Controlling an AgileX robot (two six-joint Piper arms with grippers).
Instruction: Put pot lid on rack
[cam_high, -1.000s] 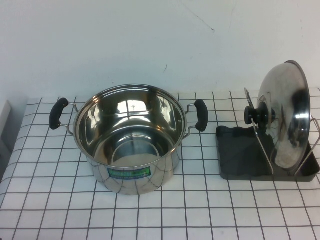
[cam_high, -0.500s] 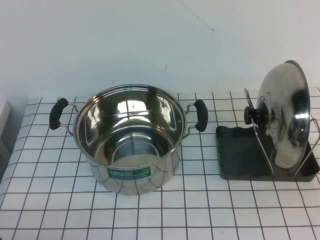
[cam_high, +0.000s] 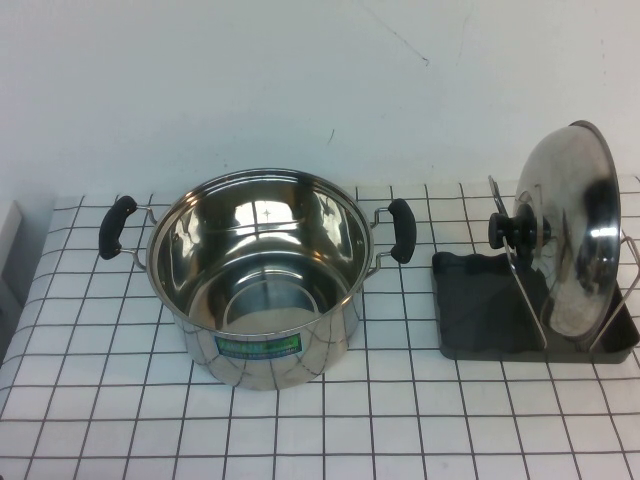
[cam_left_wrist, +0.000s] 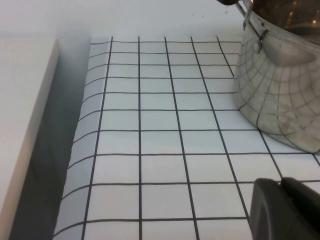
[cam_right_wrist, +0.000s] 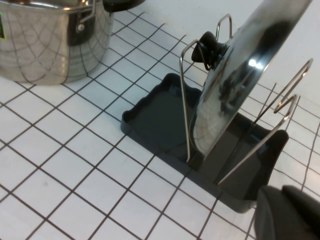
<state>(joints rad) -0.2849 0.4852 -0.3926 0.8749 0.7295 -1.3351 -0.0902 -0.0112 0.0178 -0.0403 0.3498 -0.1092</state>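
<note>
The shiny steel pot lid (cam_high: 572, 235) stands on edge in the rack (cam_high: 480, 305), leaning between its silver wire loops, with its black knob (cam_high: 508, 230) facing the pot. The rack is a dark grey tray at the right of the table. The right wrist view shows the lid (cam_right_wrist: 235, 85) upright in the rack (cam_right_wrist: 155, 120). My right gripper (cam_right_wrist: 283, 196) is shut and empty, a little off the rack's near corner, not touching it. My left gripper (cam_left_wrist: 283, 188) is shut and empty, low over the tiles on the pot's left. Neither gripper shows in the high view.
The open steel pot (cam_high: 255, 270) with two black handles stands mid-table, left of the rack; it also shows in the left wrist view (cam_left_wrist: 280, 85) and the right wrist view (cam_right_wrist: 50, 40). The checked cloth's left edge (cam_left_wrist: 82, 125) drops off beside a white ledge.
</note>
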